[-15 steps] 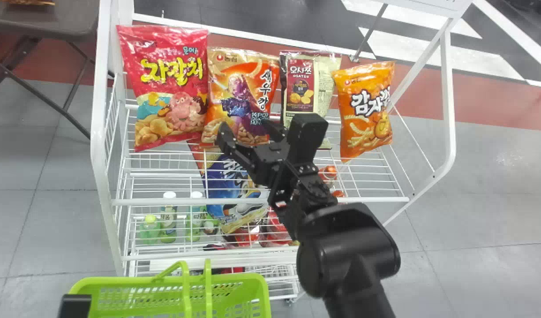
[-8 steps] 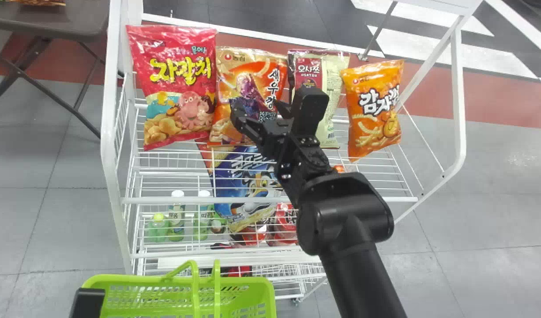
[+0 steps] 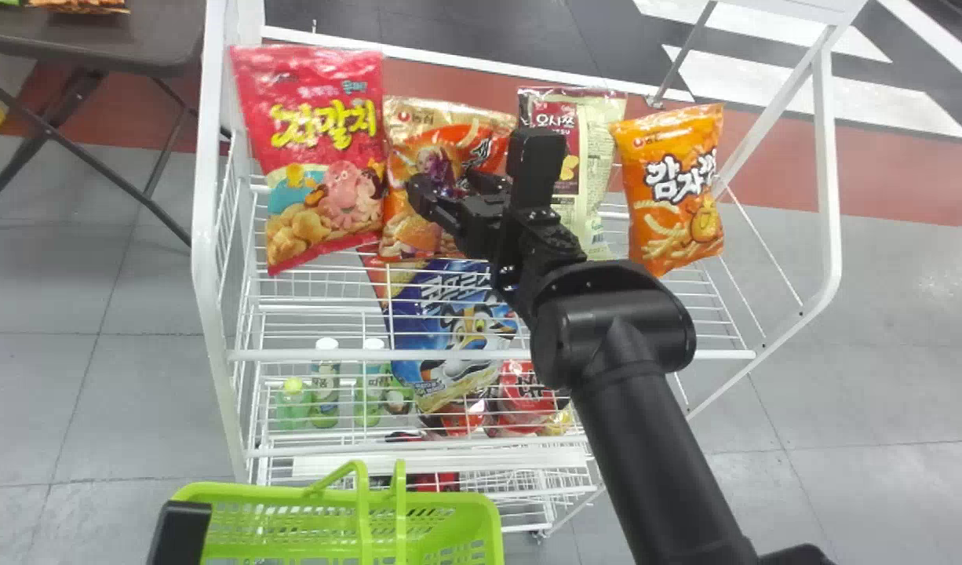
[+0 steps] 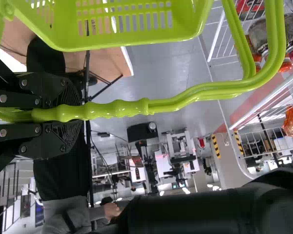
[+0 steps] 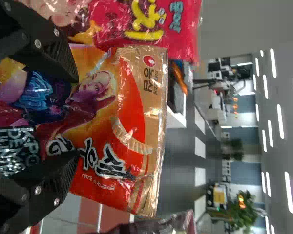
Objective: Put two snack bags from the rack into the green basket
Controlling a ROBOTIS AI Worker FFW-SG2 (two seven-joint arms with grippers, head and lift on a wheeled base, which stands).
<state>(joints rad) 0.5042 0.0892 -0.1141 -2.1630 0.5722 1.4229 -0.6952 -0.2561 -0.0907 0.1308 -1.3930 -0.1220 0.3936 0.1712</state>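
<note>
The orange-and-gold snack bag stood upright on the rack. The right gripper was right at this bag, on the robot's side, its jaws spread apart and gripping nothing; whether they touched the bag could not be told.

Just to the bag's left stood a red-pink snack bag; just to its right, a cream-and-maroon snack bag, with an orange snack bag farther right. A blue snack bag lay lower than the orange-and-gold one and nearer the robot, as did small bottles, more to the left.

Well apart from the same bag, lower and closer to the robot, was the green basket. Beside it, the left gripper had its jaws clenched around the handle.
</note>
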